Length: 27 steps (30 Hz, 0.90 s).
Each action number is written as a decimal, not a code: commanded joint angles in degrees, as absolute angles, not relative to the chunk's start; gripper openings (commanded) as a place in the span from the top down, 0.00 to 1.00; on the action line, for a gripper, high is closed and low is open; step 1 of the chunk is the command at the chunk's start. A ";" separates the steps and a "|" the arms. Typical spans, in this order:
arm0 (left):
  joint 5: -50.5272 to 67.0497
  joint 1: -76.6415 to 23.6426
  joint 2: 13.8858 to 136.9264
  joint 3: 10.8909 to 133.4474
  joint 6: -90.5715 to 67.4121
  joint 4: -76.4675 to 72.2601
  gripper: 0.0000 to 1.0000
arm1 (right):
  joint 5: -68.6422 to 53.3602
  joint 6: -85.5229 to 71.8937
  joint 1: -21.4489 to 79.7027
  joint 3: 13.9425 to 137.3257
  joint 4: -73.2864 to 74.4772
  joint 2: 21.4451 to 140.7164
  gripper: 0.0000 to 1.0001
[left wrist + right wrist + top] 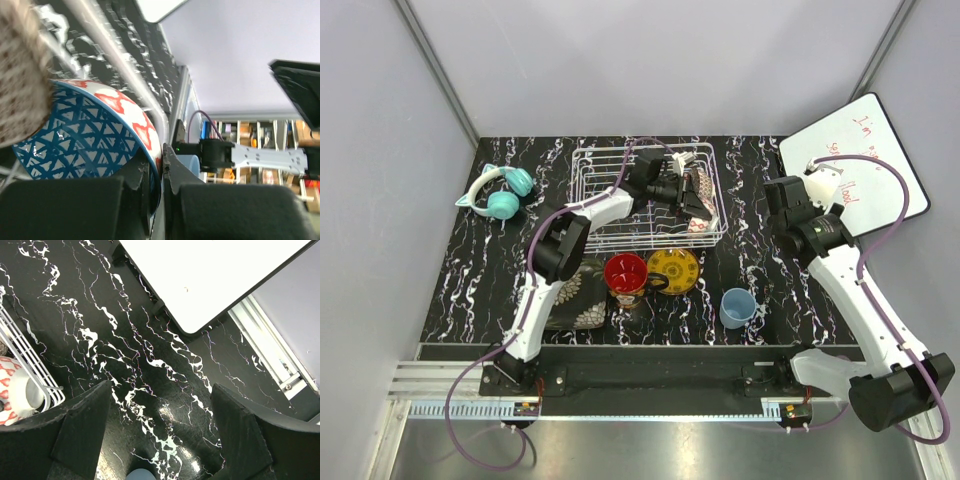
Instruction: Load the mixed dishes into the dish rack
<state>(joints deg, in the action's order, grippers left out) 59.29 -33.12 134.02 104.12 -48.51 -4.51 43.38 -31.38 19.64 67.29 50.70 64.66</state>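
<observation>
Our left tool (pixel 672 187) reaches into the right half of the rack (pixel 601 165). In the left wrist view this tool (pixel 156 166) is narrow, and its two fingers (pixel 135 182) pinch the rim of the blue bowl (pixel 85 145). That bowl stands tilted on its edge inside the rack, with its blue lattice inside facing the camera and a red-and-white band along the rim. The mesh bowl (pixel 20 85) touches it on the upper left of that view, and a rack wire (pixel 117 62) runs just behind both.

Our right tool (pixel 783 196) hangs above the tabletop (pixel 760 262) between the rack and the whiteboard (pixel 865 160). In the right wrist view its fingers (pixel 82 432) are wide apart with nothing between them. Mostly marbled black surface lies under the tool (pixel 161 390), with the rack's corner (pixel 31 366) at the left edge.

The other dishes sit on the tabletop in front of the rack. The red mug (pixel 625 272) and the yellow plate (pixel 674 270) are side by side, just beside the rack's near edge. The floral plate (pixel 578 297) lies left of the red mug, partly under our left arm. The cup (pixel 737 307) stands upright, apart from them on the right. Headphones (pixel 500 195) lie left of the rack.
</observation>
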 commanded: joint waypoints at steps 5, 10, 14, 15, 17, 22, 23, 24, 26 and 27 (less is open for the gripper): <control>49.58 -32.69 130.52 98.62 -52.99 -16.96 1.00 | 42.80 -31.73 19.34 68.03 50.89 63.46 0.12; 49.13 -33.57 130.17 99.23 -54.58 -18.02 0.53 | 41.66 -32.69 19.42 67.85 51.50 64.16 0.12; 49.48 -34.01 128.85 99.32 -54.75 -16.79 0.11 | 40.78 -32.96 19.34 68.11 51.50 65.21 0.11; 49.66 -34.01 128.50 99.23 -54.84 -16.70 0.01 | 40.43 -32.96 19.34 68.38 51.42 65.39 0.11; 49.92 -34.01 127.44 99.49 -54.14 -16.00 0.01 | 40.17 -33.05 19.34 68.64 51.42 66.09 0.11; 51.50 -33.66 124.46 104.49 -49.15 -7.92 0.01 | 39.20 -32.78 19.34 68.73 50.63 67.23 0.11; 52.20 -33.49 123.76 105.37 -48.00 -6.17 0.01 | 38.94 -32.61 19.34 68.56 50.36 67.41 0.11; 52.56 -33.40 123.14 105.99 -46.77 -2.76 0.01 | 38.94 -32.43 19.42 68.21 49.58 67.67 0.11; 53.34 -32.96 120.42 107.49 -41.77 1.47 0.01 | 38.59 -32.26 19.42 67.94 48.70 68.73 0.11; 53.87 -32.70 119.63 107.93 -40.18 5.24 0.01 | 38.15 -32.08 19.34 67.68 47.56 69.25 0.11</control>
